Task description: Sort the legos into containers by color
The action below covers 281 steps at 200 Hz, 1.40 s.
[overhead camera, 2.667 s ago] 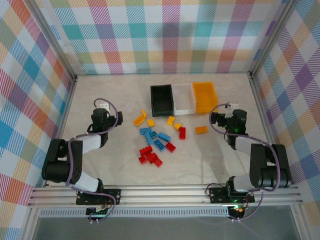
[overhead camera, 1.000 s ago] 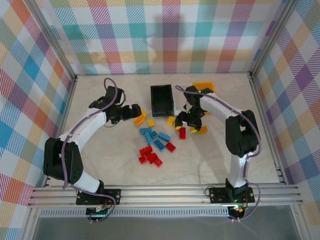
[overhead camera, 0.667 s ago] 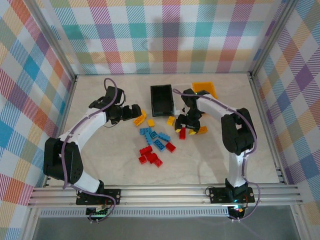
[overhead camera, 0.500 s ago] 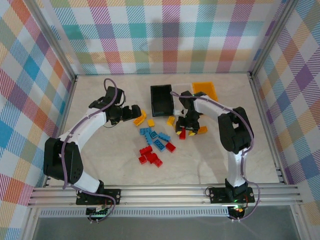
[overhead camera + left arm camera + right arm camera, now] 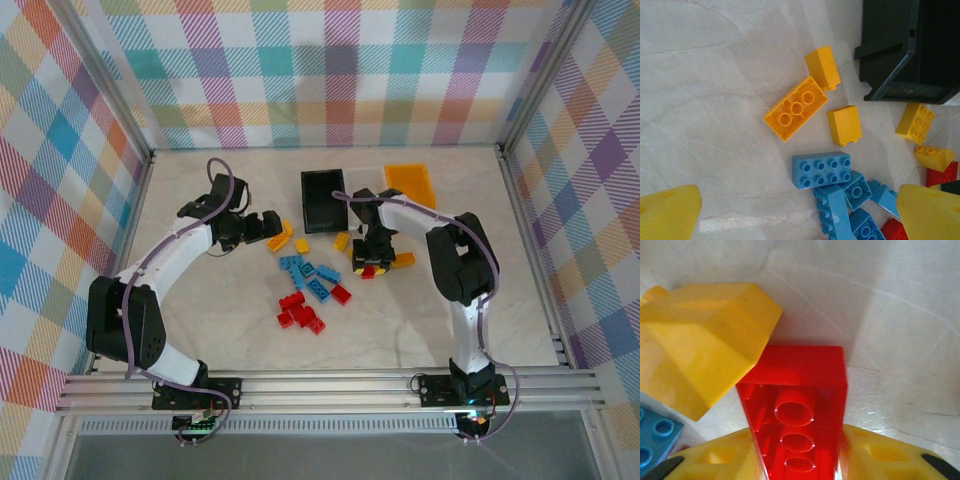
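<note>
My right gripper [image 5: 369, 262] is shut on a red lego [image 5: 800, 405] that lies underside up on the table, one yellow finger [image 5: 880, 455] pressed to each long side. A yellow lego [image 5: 700, 340] touches its far left corner. My left gripper [image 5: 258, 228] is open and raised over the table, left of several yellow legos [image 5: 796, 107] and a blue lego [image 5: 822, 170]. More blue legos [image 5: 310, 275] and red legos [image 5: 300, 312] lie in the middle. The black container [image 5: 323, 200], clear container [image 5: 362, 178] and orange container [image 5: 410, 182] stand in a row at the back.
The black bin's near corner [image 5: 910, 50] is close to the yellow bricks by my left gripper. A yellow brick [image 5: 403, 260] lies just right of my right gripper. Aluminium frame rails [image 5: 330, 385] and checked walls enclose the table.
My right gripper has swung left and down onto the red lego and its fingers have closed on it. The left arm has risen and swung right and stays open.
</note>
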### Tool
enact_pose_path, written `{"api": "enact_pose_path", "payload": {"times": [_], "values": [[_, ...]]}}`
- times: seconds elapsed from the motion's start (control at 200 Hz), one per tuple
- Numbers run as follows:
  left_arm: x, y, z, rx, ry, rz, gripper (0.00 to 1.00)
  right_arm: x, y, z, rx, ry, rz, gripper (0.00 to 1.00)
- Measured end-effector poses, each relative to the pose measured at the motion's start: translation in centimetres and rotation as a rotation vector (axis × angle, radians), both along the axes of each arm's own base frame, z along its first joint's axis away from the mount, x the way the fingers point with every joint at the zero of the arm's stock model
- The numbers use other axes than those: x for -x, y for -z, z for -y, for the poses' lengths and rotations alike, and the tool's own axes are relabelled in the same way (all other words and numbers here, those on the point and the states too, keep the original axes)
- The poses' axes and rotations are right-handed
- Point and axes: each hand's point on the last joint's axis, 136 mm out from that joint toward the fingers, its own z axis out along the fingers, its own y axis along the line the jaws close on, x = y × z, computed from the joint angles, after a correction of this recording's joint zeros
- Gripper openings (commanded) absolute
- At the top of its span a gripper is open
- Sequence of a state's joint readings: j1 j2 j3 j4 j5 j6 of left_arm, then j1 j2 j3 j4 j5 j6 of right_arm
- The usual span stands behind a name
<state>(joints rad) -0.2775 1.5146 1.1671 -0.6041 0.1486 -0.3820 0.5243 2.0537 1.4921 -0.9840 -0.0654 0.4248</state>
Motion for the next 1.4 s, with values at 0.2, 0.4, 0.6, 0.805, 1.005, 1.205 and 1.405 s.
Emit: {"api": "enact_pose_path", "payload": {"times": [0.2, 0.4, 0.6, 0.805, 1.005, 1.205, 1.405], "values": [[0.0, 0.0, 0.0, 0.000, 0.000, 0.000, 1.00, -0.1, -0.2, 0.1, 0.000, -0.019, 0.009, 0.31], [0.0, 0.1, 0.0, 0.000, 0.000, -0.001, 1.00, -0.2, -1.9, 0.0, -0.021, -0.023, 0.046, 0.30], [0.1, 0.2, 0.0, 0.001, -0.003, -0.006, 1.00, -4.8, -8.5, -2.0, -0.115, -0.010, 0.210, 0.30], [0.4, 0.4, 0.2, 0.009, 0.006, -0.024, 1.00, -13.7, -13.7, -3.5, -0.196, 0.037, 0.400, 0.29], [1.1, 0.8, 0.1, 0.002, 0.014, -0.054, 1.00, -18.9, -8.7, -1.3, -0.144, 0.101, 0.361, 0.29], [1.7, 0.8, 0.1, 0.015, 0.014, -0.066, 1.00, -19.2, -4.4, 1.0, -0.096, 0.141, 0.269, 0.31], [2.8, 1.4, -0.2, 0.004, 0.014, -0.108, 1.00, -19.1, -4.5, 0.4, -0.107, 0.119, 0.270, 0.45]]}}
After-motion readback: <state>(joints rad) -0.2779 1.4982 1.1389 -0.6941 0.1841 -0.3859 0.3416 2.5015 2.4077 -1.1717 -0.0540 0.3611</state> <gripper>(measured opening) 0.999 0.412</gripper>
